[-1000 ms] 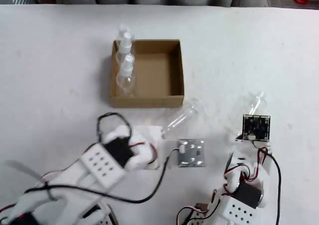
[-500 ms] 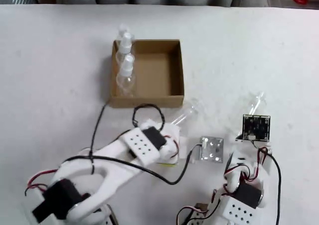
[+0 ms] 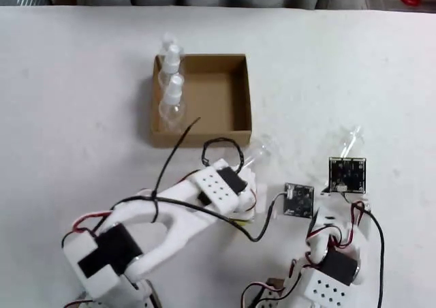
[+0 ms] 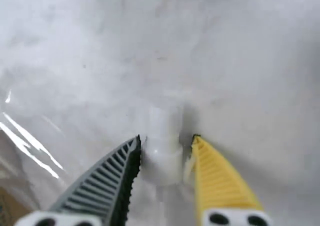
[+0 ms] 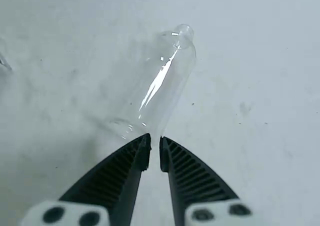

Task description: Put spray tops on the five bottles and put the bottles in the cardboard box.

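The cardboard box (image 3: pixel 235 93) sits in the middle of the table, and capped bottles (image 3: pixel 172 97) stand along its left wall. A clear bottle (image 3: pixel 253 155) with no top lies just in front of the box. My left arm (image 3: pixel 218 185) ends right beside it. My left gripper (image 4: pixel 165 138) is open around a white spray top (image 4: pixel 162 158), with that bottle (image 4: pixel 25 141) close by. Another uncapped clear bottle (image 3: pixel 350 142) lies to the right. My right gripper (image 5: pixel 154 138) is shut and holds nothing, just short of this bottle's (image 5: pixel 160 86) closed end.
The white table (image 3: pixel 82 117) has free room to the left of and behind the box. Black cables loop over the left arm (image 3: pixel 170 178). The right arm's base (image 3: pixel 334 267) stands at the near right edge.
My left arm has swung right and forward, from the near left to the bottle lying in front of the box. The right arm and both loose bottles have not moved.
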`<state>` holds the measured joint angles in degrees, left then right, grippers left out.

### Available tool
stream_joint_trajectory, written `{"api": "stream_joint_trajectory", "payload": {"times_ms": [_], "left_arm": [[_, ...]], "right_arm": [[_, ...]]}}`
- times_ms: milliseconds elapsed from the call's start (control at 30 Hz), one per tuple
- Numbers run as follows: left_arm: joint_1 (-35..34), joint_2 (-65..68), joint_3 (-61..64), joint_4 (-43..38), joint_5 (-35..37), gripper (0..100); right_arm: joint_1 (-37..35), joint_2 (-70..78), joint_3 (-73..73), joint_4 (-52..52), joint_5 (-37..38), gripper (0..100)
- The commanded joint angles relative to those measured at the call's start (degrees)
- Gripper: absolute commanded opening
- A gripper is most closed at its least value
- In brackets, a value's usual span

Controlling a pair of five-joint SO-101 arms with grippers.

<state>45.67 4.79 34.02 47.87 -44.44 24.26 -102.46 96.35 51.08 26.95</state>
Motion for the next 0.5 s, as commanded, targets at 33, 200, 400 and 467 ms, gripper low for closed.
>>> {"api": "stream_joint_trajectory", "payload": {"times_ms": [33, 200, 400, 467], "left_arm": [[-0.84, 0.57, -2.81, -0.79, -0.7, 16], [-0.75, 0.57, -2.9, -0.79, -0.35, 7], [-0.31, 0.4, -3.34, 0.97, -0.09, 2], [-0.48, -0.57, -3.43, 2.2, -0.09, 2]], "right_arm": [[0.13, -0.22, 0.53, 0.13, 0.79, 1.7], [0.13, -0.22, 0.53, 0.13, 0.79, 1.7], [0.13, -0.22, 0.53, 0.13, 0.79, 1.7], [0.13, -0.22, 0.53, 0.13, 0.79, 1.7]]}}
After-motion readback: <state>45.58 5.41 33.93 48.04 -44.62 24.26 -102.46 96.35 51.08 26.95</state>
